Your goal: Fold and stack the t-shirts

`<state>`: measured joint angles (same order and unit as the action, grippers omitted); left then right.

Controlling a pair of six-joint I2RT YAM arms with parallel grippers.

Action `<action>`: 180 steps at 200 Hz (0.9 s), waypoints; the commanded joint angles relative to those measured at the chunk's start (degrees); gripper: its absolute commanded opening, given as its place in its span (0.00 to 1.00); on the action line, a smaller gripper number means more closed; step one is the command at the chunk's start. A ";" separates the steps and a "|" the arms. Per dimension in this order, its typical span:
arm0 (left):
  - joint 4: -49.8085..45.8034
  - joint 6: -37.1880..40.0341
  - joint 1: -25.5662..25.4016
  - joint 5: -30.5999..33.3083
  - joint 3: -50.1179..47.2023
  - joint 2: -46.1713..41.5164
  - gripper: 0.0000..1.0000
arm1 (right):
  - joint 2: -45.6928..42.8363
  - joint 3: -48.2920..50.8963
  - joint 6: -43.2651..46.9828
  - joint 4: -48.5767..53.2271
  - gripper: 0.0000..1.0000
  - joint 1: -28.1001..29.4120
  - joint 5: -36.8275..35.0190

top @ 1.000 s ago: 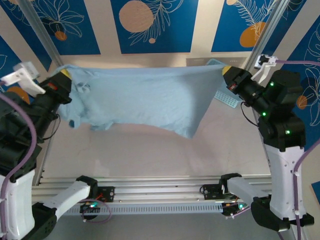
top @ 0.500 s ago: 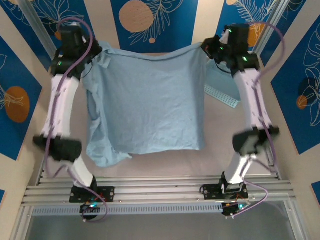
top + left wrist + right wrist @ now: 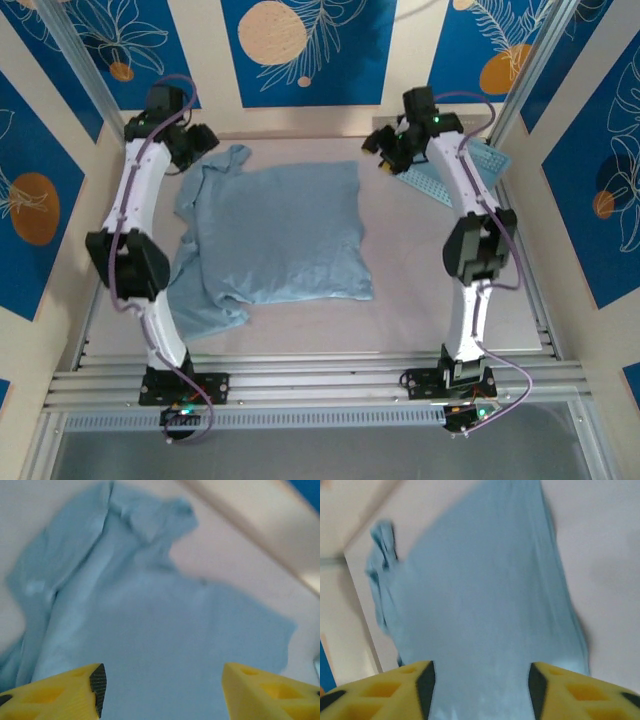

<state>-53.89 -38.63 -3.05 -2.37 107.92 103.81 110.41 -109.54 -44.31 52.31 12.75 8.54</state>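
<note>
A light blue t-shirt (image 3: 275, 235) lies spread on the table, its sleeve and collar end bunched toward the left (image 3: 205, 190). My left gripper (image 3: 203, 140) hovers at the shirt's far left corner, open, with nothing between its yellow fingers (image 3: 65, 690). My right gripper (image 3: 382, 146) hangs just off the far right corner, also open and empty. In the left wrist view the t-shirt (image 3: 160, 620) lies below the left gripper (image 3: 160, 690). In the right wrist view the t-shirt (image 3: 485, 605) stretches away beneath the right gripper (image 3: 480, 690).
A light blue plastic lattice basket (image 3: 492, 160) lies at the back right, partly under my right arm. Metal frame posts stand at both back corners. Bare table (image 3: 420, 290) shows to the right of the shirt and along the front rail.
Both grippers held the shirt stretched in the air, lowered it toward the table, then opened. The shirt has dropped and now lies on the table.
</note>
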 commanded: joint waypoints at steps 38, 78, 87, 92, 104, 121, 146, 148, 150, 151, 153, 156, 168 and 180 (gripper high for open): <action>1.99 0.81 0.41 -2.60 -28.46 -6.34 0.52 | -10.02 26.76 -5.39 -12.31 0.36 9.59 1.50; 5.46 -3.18 3.77 -3.04 -40.74 -7.77 0.41 | -2.99 29.84 -8.37 -12.94 0.34 13.39 1.27; 6.50 -3.76 4.74 -3.16 -42.99 -8.38 0.41 | -0.66 28.89 -8.33 -11.58 0.35 13.39 1.36; 6.87 -3.81 5.15 -3.10 -43.89 -8.53 0.41 | 1.01 28.14 -8.11 -10.59 0.35 13.35 1.53; 6.91 -3.41 5.90 -2.29 -45.12 -8.46 0.41 | 4.76 26.27 -7.51 -7.95 0.34 12.94 1.35; 6.61 -2.54 6.82 -0.74 -45.91 -7.24 0.41 | 8.45 24.87 -7.51 -5.17 0.34 11.52 0.03; 7.32 -1.89 9.22 1.93 -45.85 -5.21 0.40 | 11.64 22.97 -7.74 -1.75 0.33 7.88 -1.75; 7.38 -1.89 9.42 2.11 -45.80 -4.98 0.39 | 11.93 22.77 -7.66 -1.49 0.33 7.57 -1.72; 7.48 -1.89 9.70 2.24 -45.72 -4.77 0.39 | 12.17 22.61 -7.53 -1.22 0.33 7.29 -1.82; 7.48 -1.89 9.80 2.31 -45.66 -4.63 0.39 | 12.32 22.48 -7.49 -1.06 0.33 7.11 -1.84; 7.59 -1.89 10.01 2.35 -45.51 -4.26 0.39 | 12.53 22.27 -7.40 -0.76 0.33 6.78 -1.90; 7.68 -1.94 10.34 2.51 -45.34 -3.84 0.38 | 12.93 21.87 -7.26 -0.33 0.33 6.28 -1.89; 8.06 -1.66 11.37 3.07 -44.17 -1.89 0.36 | 14.13 20.55 -6.56 0.61 0.31 4.35 -1.83; 8.52 -1.14 12.30 2.54 -42.34 0.36 0.32 | 15.48 18.92 -5.72 1.54 0.31 2.39 -1.68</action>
<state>-46.48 -40.58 7.16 -1.43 62.78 99.90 122.15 -88.33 -51.16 48.56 18.61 9.30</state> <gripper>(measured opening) 0.354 0.313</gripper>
